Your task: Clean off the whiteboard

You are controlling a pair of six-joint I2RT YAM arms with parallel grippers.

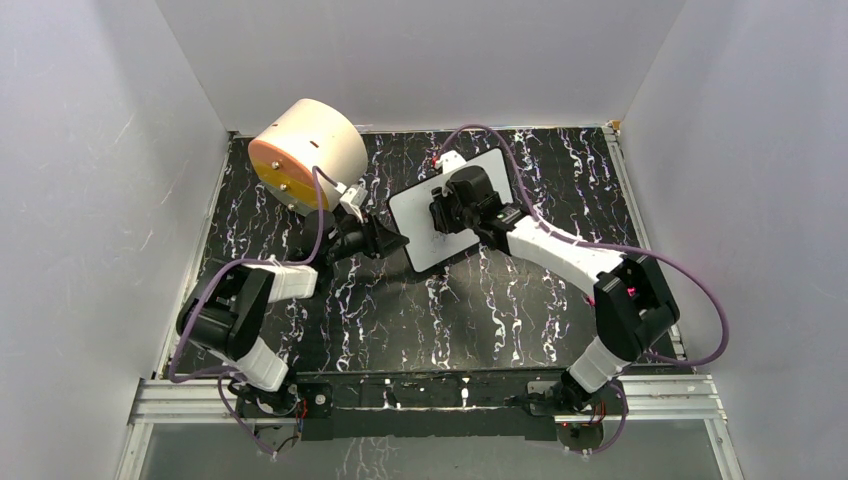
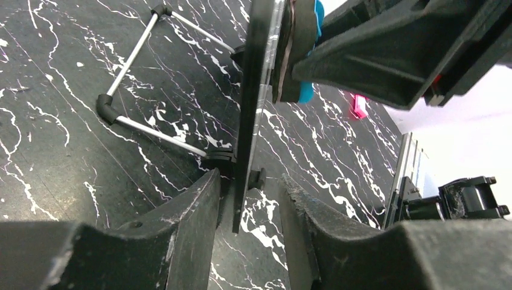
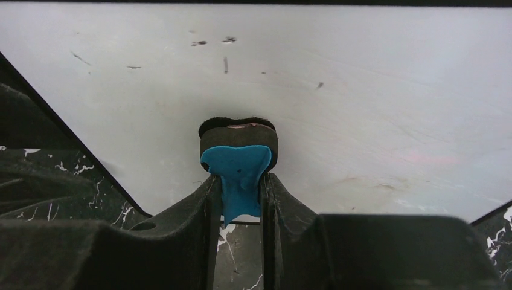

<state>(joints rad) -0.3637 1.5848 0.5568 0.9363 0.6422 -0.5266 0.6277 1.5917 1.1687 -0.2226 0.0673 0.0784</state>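
Seen from above, the whiteboard [image 1: 432, 247] stands propped at a tilt on the dark marbled surface [image 1: 480, 310], about midway between the side edges and nearer the far edge. The right tool [image 1: 447, 208] is against its white face and the left tool [image 1: 390, 240] is at its left edge. A large cream cylinder with an orange face [image 1: 305, 150] lies on its side in the far left corner. No open container shows, and whether the cylinder holds anything cannot be told. In the left wrist view the board is edge-on between the left tool's fingers, which stand apart on either side of its lower edge. A sliver of gap shows on each side, so they straddle the board rather than clamp it. A wire stand [image 2: 136, 72] props the board's back. On the face side, an eraser [image 2: 299, 54] with a blue back and dark felt lies flat against the board. In the right wrist view the right tool's fingers are closed on the eraser's blue grip, with the felt on the white face. A few small dark marks [image 3: 212, 42] sit near the board's top edge, and there are faint smudges lower right. The step in hand looks like wiping. It would go best with the left tool closing on the edge to steady the lightly propped board. The right tool would then hold the felt flat and sweep up over those marks with even pressure, not so hard that the board tips back.
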